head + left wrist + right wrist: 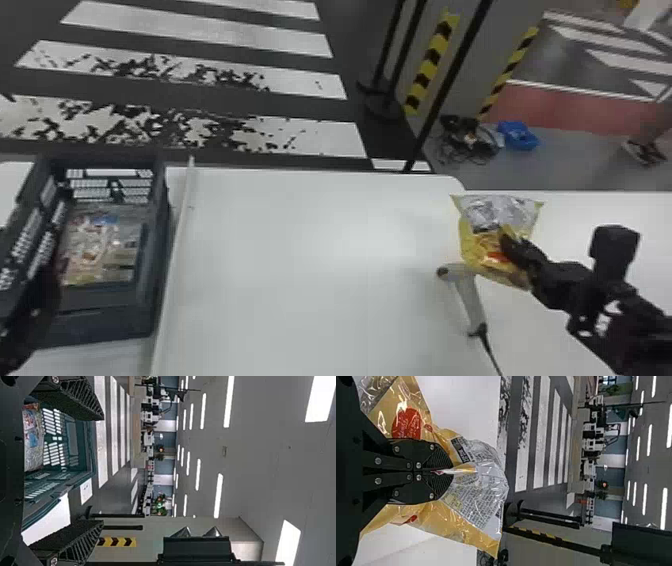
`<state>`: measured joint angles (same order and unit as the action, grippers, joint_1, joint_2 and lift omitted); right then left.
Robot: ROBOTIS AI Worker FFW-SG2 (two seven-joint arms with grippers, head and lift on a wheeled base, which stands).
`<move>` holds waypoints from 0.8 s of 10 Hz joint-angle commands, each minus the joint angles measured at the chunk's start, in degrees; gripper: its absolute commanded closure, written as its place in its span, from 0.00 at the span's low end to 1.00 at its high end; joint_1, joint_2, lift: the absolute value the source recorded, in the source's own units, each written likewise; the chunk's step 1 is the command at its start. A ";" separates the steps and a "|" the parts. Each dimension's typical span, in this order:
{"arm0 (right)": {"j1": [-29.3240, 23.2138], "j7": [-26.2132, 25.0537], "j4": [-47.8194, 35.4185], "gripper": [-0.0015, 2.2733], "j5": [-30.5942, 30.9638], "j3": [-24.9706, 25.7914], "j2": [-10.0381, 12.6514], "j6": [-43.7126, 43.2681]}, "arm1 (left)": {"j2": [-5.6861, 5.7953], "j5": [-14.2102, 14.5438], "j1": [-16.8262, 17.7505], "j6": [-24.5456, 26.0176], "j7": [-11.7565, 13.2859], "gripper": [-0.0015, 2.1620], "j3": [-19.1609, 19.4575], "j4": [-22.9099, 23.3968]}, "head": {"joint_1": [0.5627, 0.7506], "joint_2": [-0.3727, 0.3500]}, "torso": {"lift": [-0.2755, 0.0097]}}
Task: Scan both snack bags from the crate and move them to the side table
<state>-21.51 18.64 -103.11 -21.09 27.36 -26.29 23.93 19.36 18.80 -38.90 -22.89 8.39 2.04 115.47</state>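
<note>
With my right gripper (453, 471) I'm pinching a thin fold of the yellow bag (480, 245) at two o'clock, beside the scanner (469, 297). If I'm swinging it low towards the side table (570, 210), it could be catching the scanner or cable (490, 352); a jerk could be working that fold loose, and creases could be hiding the code. At ten o'clock my left gripper (103, 470) is spreading wide, empty, by the crate (100, 315), where the other bag (100, 245) is lying.
</note>
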 commanded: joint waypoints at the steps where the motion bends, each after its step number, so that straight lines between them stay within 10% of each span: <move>1: 2.97 0.00 6.70 0.99 0.70 0.59 -3.77 -1.12 | -0.02 0.00 0.50 0.00 -0.13 0.03 -0.11 -0.16 | 0.70 0.05 | 0.63; 8: 11.76 -4.84 31.66 0.99 13.44 -7.58 -11.76 -10.26 | 1.56 1.24 0.50 -2.46 -0.13 0.03 -0.11 -0.07 | 0.70 0.03 | 0.63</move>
<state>-10.45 13.79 -73.62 -8.88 20.71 -37.63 14.82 20.76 19.91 -38.41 -25.09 8.26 1.93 115.40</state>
